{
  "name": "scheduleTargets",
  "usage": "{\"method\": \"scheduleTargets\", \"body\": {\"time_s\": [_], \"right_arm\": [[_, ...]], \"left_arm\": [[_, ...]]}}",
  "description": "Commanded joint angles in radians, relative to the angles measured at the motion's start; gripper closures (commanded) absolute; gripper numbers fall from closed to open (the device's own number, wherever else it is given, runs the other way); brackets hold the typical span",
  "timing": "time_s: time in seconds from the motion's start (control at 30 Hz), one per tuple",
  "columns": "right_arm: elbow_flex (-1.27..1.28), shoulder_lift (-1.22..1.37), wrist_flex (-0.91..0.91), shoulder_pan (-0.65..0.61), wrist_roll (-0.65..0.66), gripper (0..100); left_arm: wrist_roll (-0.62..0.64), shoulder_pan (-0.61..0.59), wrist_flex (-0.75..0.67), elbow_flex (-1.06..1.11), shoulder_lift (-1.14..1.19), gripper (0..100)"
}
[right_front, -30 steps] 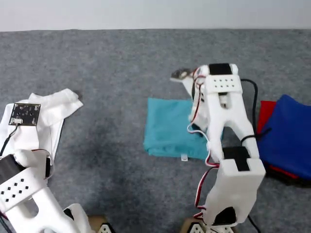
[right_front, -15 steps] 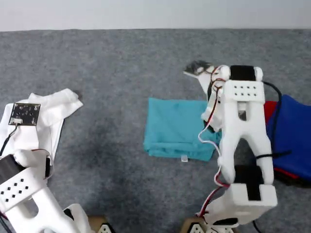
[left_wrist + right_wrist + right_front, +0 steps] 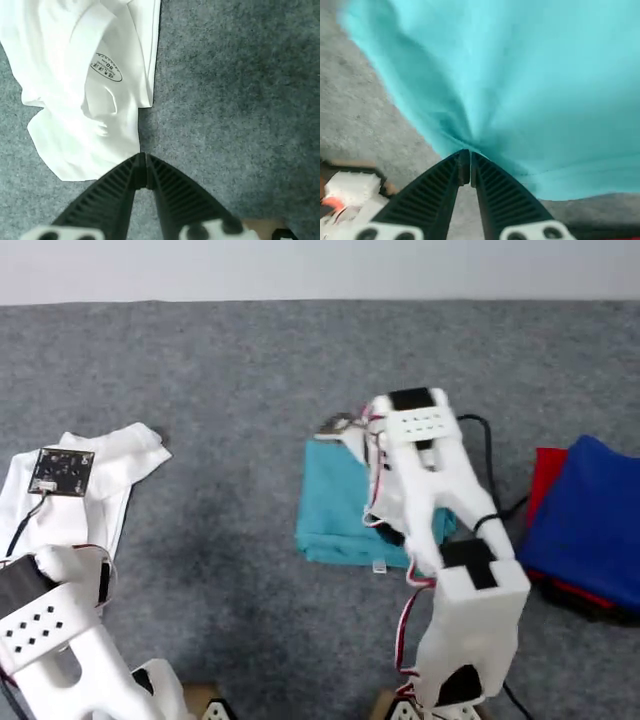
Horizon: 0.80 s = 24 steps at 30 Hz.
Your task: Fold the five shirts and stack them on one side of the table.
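High view: swung back left from the blue-and-red stack (image 3: 590,525), now over the teal shirt (image 3: 335,510) mid-table. Closed, empty right gripper (image 3: 465,153) sliding over it, so probably smoothing it out. Closed, empty left gripper (image 3: 145,159) beside white shirt (image 3: 85,70).

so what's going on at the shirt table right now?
The right gripper is shut and empty, sliding over the teal shirt, which lies folded mid-table. The left gripper is shut, its tip at the edge of the crumpled white shirt; no cloth looks caught in it. On the right arm's side, a folded blue shirt lies on top of a red shirt.
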Motion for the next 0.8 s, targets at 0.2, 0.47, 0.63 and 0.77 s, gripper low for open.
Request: {"method": "scheduleTargets", "body": {"time_s": [0.2,0.47,0.63,0.77], "right_arm": [[0.035,-0.074,0.044,0.151,-0.006,98.8],[-0.052,-0.214,0.038,-0.153,-0.015,98.8],[-0.058,-0.208,-0.076,-0.282,-0.083,98.8],[-0.058,-0.131,-0.163,-0.326,-0.130,98.8]], "left_arm": [[-0.005,0.005,-0.015,-0.005,-0.015,100],[-0.005,0.003,-0.015,-0.005,-0.015,100],[-0.003,0.002,-0.015,-0.007,-0.015,100],[-0.003,0.000,-0.014,-0.012,-0.015,100]]}}
